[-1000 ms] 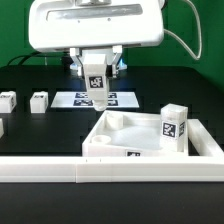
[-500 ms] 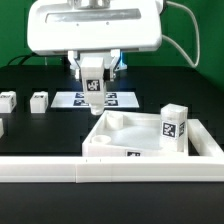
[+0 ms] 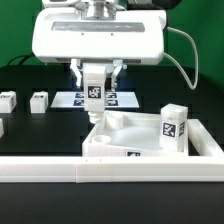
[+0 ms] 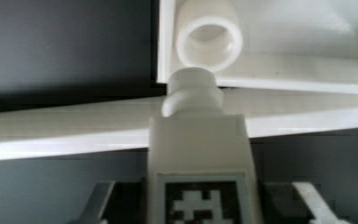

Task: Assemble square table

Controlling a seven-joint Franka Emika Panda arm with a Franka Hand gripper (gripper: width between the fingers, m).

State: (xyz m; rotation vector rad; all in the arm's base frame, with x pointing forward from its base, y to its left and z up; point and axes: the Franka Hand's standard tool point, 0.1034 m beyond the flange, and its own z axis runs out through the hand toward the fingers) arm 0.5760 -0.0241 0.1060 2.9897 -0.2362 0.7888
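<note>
I'm holding a leg (image 3: 95, 93) clamped in the gripper (image 3: 95, 80), hanging over the table top (image 3: 205, 143) at its near corner on the exterior view's left. To seat it cleanly, I'm aiming to centre the peg (image 4: 192, 82) on the corner socket (image 4: 211, 42), upright, before lowering. The wrist view is showing the peg just short of that hole. Only the exterior view is showing my height and the second leg (image 3: 172, 127) standing in the top
</note>
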